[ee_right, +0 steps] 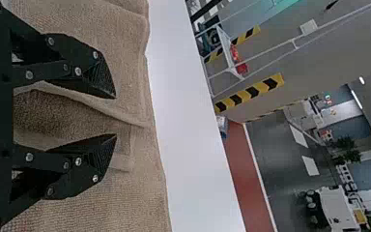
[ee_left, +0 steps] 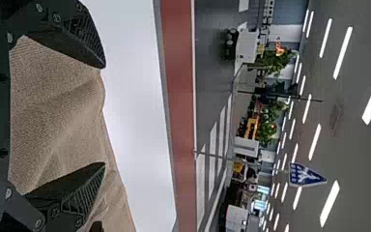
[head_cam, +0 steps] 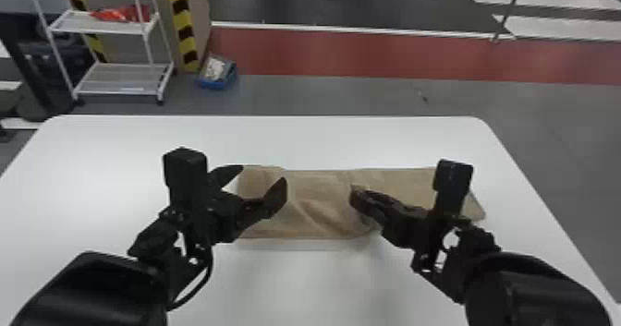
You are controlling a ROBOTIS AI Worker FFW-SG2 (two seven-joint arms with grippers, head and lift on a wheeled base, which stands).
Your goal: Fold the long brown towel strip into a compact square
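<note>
Nearest, both arms reach in over the white table (head_cam: 295,288). The left gripper (head_cam: 263,173) is parted over the towel's left end, holding nothing, and the right gripper (ee_right: 115,116) is likewise spread and empty, above a cloth edge (ee_right: 125,118) near the strip's middle. The brown towel strip (head_cam: 319,179) lies across the table beneath them, seemingly doubled on the left, flatter towards its right end (head_cam: 476,212). It should be light, limp and hard to break, its coarse weave giving the pads good grip, though layers may slip or ruck. I'd pinch all layers at the left fold, close to the corners, and keep them level when turning them over. Beyond stand a blue bin (head_cam: 217,78) and a white shelf rack (head_cam: 124,89).
</note>
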